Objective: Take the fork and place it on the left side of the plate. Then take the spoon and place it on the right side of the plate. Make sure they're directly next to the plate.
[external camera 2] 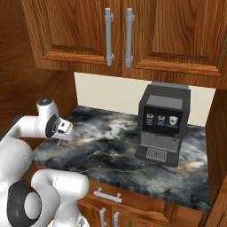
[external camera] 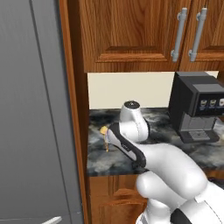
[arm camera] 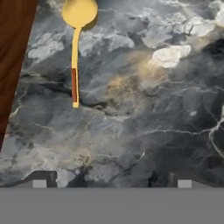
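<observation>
We're over the dark marble counter (arm camera: 144,113) with our gripper (arm camera: 111,183) spread wide, nothing between the fingers. A wooden wall (arm camera: 13,48) bounds the counter on one side; bare stone stretches off to the other. The spoon (arm camera: 77,48) lies flat just beside that wall, its long axis running along it, yellow bowl pointing away from us, handle end toward us.

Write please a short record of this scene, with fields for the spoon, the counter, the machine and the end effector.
spoon: yellow-gold rounded bowl, thin yellow handle with a reddish-brown strip, flat on the counter beside the wooden wall
counter: dark marbled stone
machine: black coffee machine, at the counter's back
end effector: open, above the counter, holding nothing, apart from the spoon
</observation>
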